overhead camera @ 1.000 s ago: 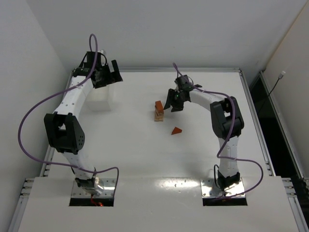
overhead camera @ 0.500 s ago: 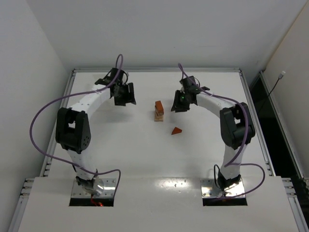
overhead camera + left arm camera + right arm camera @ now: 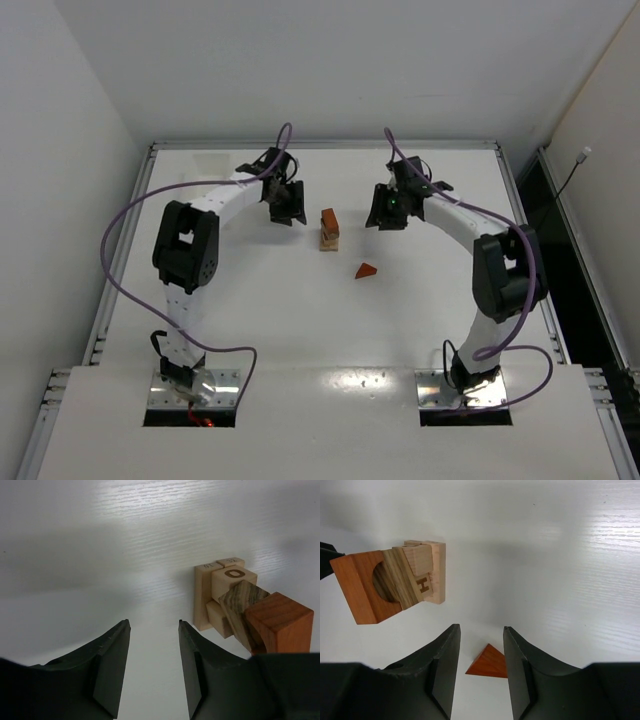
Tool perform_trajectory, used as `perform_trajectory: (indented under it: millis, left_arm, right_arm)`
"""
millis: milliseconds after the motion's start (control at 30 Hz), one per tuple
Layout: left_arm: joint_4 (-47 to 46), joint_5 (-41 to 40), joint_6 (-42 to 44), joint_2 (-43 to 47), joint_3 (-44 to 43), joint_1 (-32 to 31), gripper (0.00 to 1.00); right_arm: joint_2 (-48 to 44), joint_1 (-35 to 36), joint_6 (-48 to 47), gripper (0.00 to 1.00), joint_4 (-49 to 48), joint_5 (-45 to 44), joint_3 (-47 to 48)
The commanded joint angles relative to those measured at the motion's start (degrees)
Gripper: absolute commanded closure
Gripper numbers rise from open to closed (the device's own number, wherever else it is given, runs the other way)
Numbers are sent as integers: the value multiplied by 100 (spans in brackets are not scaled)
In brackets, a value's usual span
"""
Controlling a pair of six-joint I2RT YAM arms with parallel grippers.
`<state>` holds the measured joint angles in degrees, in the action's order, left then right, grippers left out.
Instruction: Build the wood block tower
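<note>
1. The tower (image 3: 329,229) stands on the white table (image 3: 250,330) just above the centre of the top view, between the two grippers.
2. It is two blocks wide in its lower layers. The lower blocks are pale tan, and two faces carry a printed "O" and "H". Above them is a streaky darker piece, and a reddish-brown block (image 3: 277,622) sits on top.
3. In the right wrist view the tower (image 3: 400,582) is at the upper left, and its top block shows a rounded cut-out.
4. A loose reddish-brown wedge (image 3: 366,270) lies on the table to the tower's lower right, apart from it.
5. The left gripper (image 3: 288,203) is just left of the tower, with its jaws parted and nothing between them.
6. The right gripper (image 3: 385,212) is to the tower's right, also spread and empty.
</note>
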<state>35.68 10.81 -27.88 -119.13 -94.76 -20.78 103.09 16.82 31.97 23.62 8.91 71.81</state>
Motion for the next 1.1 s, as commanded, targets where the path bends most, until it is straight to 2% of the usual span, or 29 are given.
perform_trajectory:
  millis: [0,300,333,667,867,1067]
  left_arm:
    - [-79,272,-95,-48,-270,-85,60]
    - [-132,501,-209,-102,-218,-321,61]
    - [-132,501,-209,-102,-218,-322,58]
    - [-132,501,-262,-207,-323,-322,55]
    - [-132,501,-262,-260,-324,-375,45]
    - [-132,448,-262,-312,-376,-375,42]
  right_arm:
    - [-271,-38,-112,63,-76,-100,-53]
    - [-272,-144,-112,63,-76,-47,-106]
    - [-272,-144,-112,63,-76,-47,-106]
    - [-324,-197,-112,63,-129,6,-159]
    - [-324,-197,-112,63,-129,59,-106]
    - [-263,-197,-112,63,-129,111,-106]
